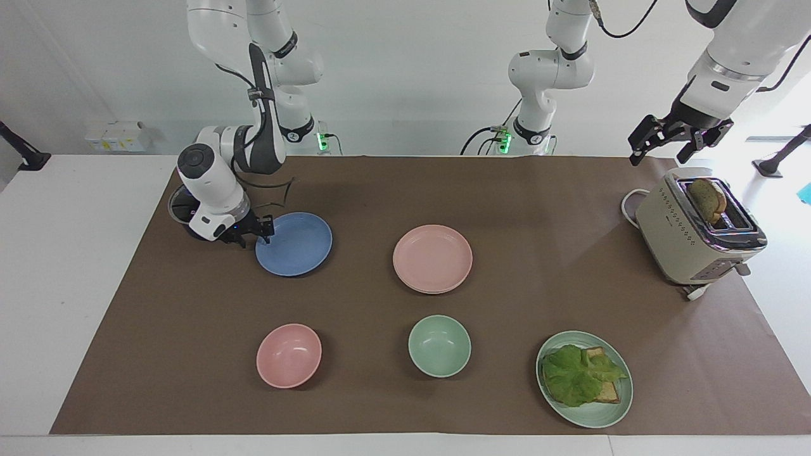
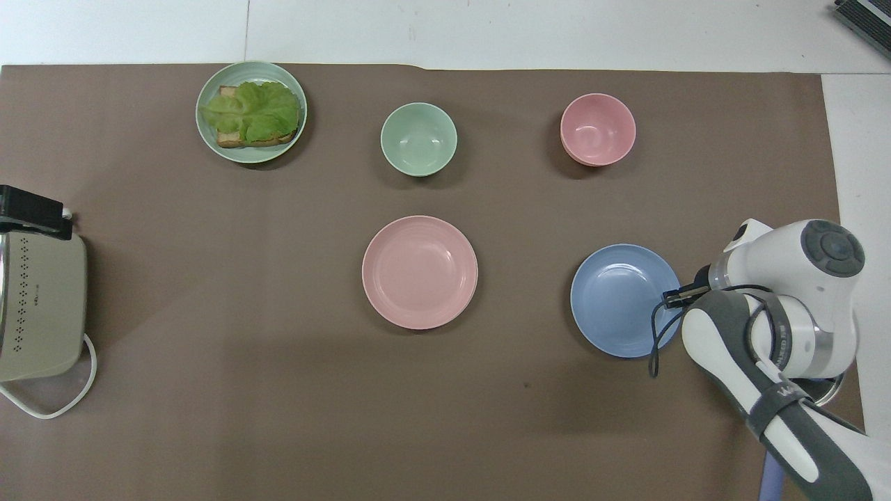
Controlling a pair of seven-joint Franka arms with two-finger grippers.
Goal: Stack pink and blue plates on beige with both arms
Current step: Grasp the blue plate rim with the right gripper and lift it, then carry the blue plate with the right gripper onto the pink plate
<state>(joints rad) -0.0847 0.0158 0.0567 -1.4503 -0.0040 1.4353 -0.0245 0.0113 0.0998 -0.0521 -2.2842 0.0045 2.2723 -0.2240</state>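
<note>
Brown paper (image 1: 380, 190) covers the table in front of you, and everything sits on it. Your largest item is the beige toaster (image 1: 694, 237) at the left arm's end, with a slice of bread (image 1: 708, 197) standing in its slot. The left gripper (image 1: 675, 140) hangs in the air above that toaster, its fingers spread apart and holding nothing; that arm waits.

Next come your plates. The pink plate (image 1: 433, 258) lies near the middle of the table, and under its edge you can see a second rim, so it rests on another plate whose colour you cannot make out. The blue plate (image 1: 294, 243) lies flat beside it, toward the right arm's end, apart from the pink one. The right gripper (image 1: 250, 233) is down at the blue plate's rim on the side nearest that arm's end; its fingers (image 2: 674, 298) meet the rim edge, but you cannot tell whether they have clamped it.

A pale green plate (image 1: 586, 415) with toast and lettuce (image 1: 580, 373) sits farther from the robots, toward the left arm's end. Smaller still, a green bowl (image 1: 439, 346) and a pink bowl (image 1: 289, 355) stand in that same farther row.
</note>
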